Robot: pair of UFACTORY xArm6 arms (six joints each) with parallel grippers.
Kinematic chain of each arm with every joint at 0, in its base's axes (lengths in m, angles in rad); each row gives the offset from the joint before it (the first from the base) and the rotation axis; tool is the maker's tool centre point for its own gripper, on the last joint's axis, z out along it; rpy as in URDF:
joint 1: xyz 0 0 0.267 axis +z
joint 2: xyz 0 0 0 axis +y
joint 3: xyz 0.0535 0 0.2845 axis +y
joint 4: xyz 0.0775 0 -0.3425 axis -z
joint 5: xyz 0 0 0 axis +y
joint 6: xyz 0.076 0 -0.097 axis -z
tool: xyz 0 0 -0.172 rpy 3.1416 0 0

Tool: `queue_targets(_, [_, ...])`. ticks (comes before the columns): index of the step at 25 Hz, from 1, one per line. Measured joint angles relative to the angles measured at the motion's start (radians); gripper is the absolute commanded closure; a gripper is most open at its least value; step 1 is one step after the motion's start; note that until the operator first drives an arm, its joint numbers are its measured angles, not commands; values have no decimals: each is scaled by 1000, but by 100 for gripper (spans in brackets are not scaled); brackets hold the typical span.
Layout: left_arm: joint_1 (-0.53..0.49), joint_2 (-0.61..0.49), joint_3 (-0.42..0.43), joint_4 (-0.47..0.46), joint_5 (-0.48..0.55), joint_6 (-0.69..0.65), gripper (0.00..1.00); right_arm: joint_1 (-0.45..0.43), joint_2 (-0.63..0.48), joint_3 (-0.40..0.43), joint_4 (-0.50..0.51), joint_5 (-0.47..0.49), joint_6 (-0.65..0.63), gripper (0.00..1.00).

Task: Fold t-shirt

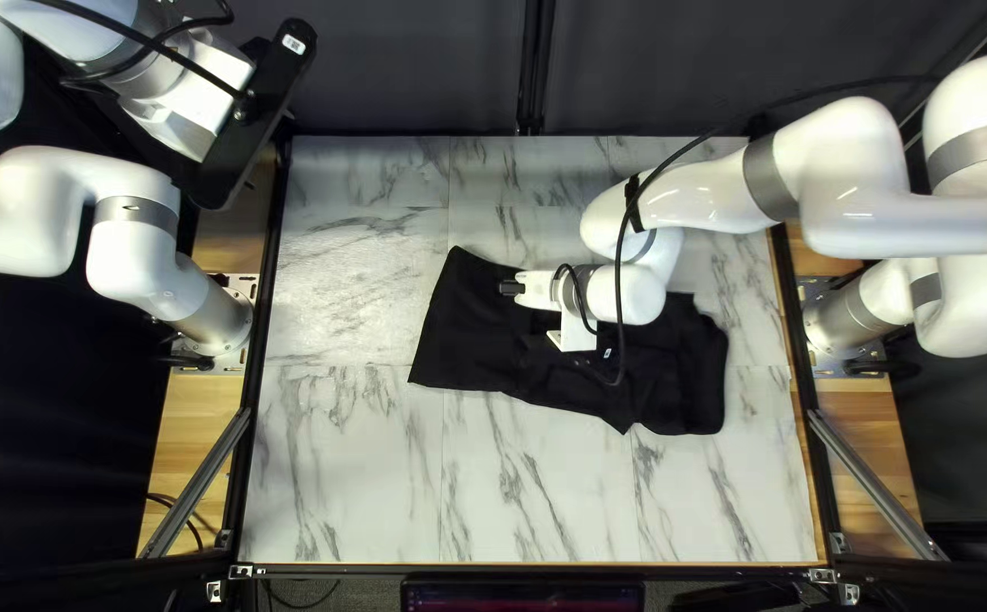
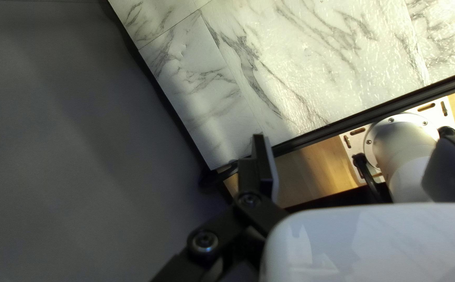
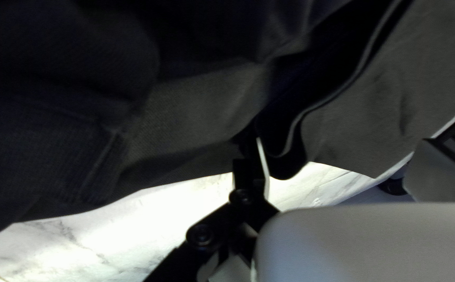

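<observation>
Lying on table [image 1: 357,459], t-shirt [image 1: 485,348], right gripper [image 1: 502,287] seemingly touching it

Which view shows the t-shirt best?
Top left view: the whole black t-shirt lies on the marble table, with only its middle hidden under the right arm. The right wrist view shows just close-up dark folds. The left wrist view shows none of it, only bare table.

Marbled white table [image 1: 357,476], wooden side strips [image 1: 196,425], dark curtain [image 1: 425,59] behind.
</observation>
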Motion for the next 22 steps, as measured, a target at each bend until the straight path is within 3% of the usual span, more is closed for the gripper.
queue_targets(10, [0, 0, 0, 0, 0, 0, 0, 3, -13, -2, 29, 5, -30, 0])
queue_targets(11, [0, 0, 0, 0, 0, 0, 0, 2, -11, 0, 23, 4, -23, 5])
queue_targets(12, [0, 0, 0, 0, 0, 0, 0, 1, -9, 2, 18, 3, -17, 27])
queue_targets(13, [0, 0, 0, 0, 0, 0, 0, 0, -6, 3, 15, 1, -13, 75])
queue_targets(14, [0, 0, 0, 0, 0, 0, 0, 0, -4, 3, 14, 0, -11, 97])
queue_targets(22, [0, 0, 0, 0, 0, 0, 0, -8, -15, 17, 16, -9, -16, 100])
